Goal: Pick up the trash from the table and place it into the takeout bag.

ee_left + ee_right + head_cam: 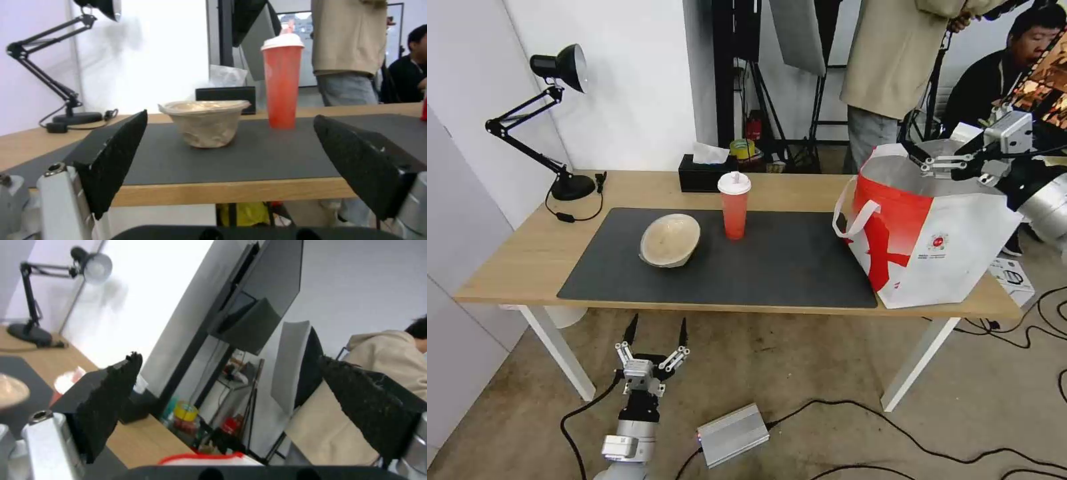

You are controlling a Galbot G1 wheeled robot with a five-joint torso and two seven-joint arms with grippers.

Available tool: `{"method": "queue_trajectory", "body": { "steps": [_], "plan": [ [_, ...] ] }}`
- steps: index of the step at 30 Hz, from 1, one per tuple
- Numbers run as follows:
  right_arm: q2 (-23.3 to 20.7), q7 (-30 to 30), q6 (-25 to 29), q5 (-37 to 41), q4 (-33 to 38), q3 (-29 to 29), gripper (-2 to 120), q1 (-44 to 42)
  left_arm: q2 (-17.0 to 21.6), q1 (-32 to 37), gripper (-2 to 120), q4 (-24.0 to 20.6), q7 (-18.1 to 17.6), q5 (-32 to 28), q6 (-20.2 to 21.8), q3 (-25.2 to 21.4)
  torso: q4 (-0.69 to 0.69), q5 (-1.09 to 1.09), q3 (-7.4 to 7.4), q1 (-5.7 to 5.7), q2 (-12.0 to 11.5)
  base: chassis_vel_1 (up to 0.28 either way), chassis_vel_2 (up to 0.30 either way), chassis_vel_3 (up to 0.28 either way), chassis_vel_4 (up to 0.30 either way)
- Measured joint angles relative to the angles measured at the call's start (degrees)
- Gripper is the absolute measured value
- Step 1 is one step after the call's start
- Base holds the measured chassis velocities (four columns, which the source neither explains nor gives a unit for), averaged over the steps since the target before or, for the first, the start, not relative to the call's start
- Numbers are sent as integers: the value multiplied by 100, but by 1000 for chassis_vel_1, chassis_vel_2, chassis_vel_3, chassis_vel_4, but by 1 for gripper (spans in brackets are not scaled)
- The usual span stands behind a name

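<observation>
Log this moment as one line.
left tool: open, low before table | right tool: open, empty, over takeout bag | on mat: beige bowl, red cup

Matt grey mat (774,263) on smooth wood table (514,260); translucent plastic cup (734,213)

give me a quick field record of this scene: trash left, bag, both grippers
trash on mat: beige bowl, upright; red cup, upright, lid on
bag: standing open at the table end on the robot's right
left gripper: open, empty, low in front of the table edge
right gripper: open, empty, over the bag mouth
</observation>
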Motion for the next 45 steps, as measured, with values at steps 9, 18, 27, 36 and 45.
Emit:
{"method": "queue_trajectory", "body": {
  "steps": [9,18,27,36,45],
  "plan": [
    [735,161,20,-175,383,-42,100,-243,-140,126,100,-114,-1,22,-30,-152,0,0,0,0,0,0,0,0,0],
    [1525,273,144,-547,732,130,100,-876,-141,73,100,-138,-9,18,-31,-194,-1,-1,0,0,0,0,0,0,0],
    [2500,239,572,-1358,1042,264,100,-1765,-134,27,100,-173,-13,8,-18,-224,-1,0,0,0,0,0,0,0,0],
    [3252,80,999,-2079,1225,388,100,-2456,-122,-22,100,-230,-14,1,-1,-254,0,-1,0,-1,0,0,0,0,0],
    [4119,-91,1486,-2456,1196,575,100,-3366,-109,2,100,-289,-9,1,1,-258,-1,0,0,-1,0,0,0,0,0]
  ]
}}
